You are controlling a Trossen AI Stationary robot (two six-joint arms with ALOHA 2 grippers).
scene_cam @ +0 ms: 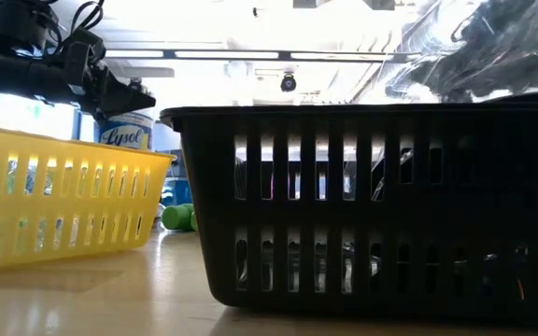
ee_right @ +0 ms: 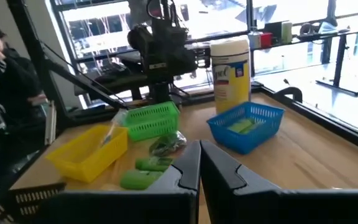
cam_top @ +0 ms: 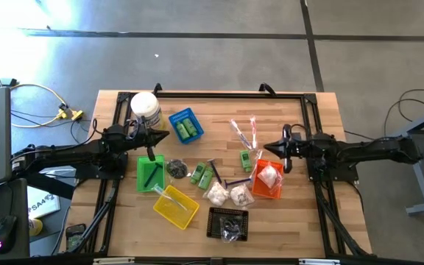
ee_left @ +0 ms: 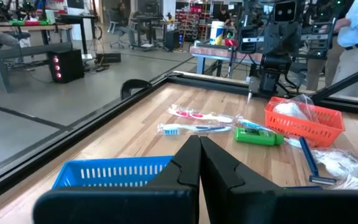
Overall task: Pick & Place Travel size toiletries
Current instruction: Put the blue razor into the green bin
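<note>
"Lysol" on the white canister's (scene_cam: pixel 125 132) yellow label.

Both arms are matte black, built of blocky jointed links (thin black cables loop over the wrists), each ending in two tapered, wedge-shaped black fingers (ee_left: pixel 199 163).
</note>
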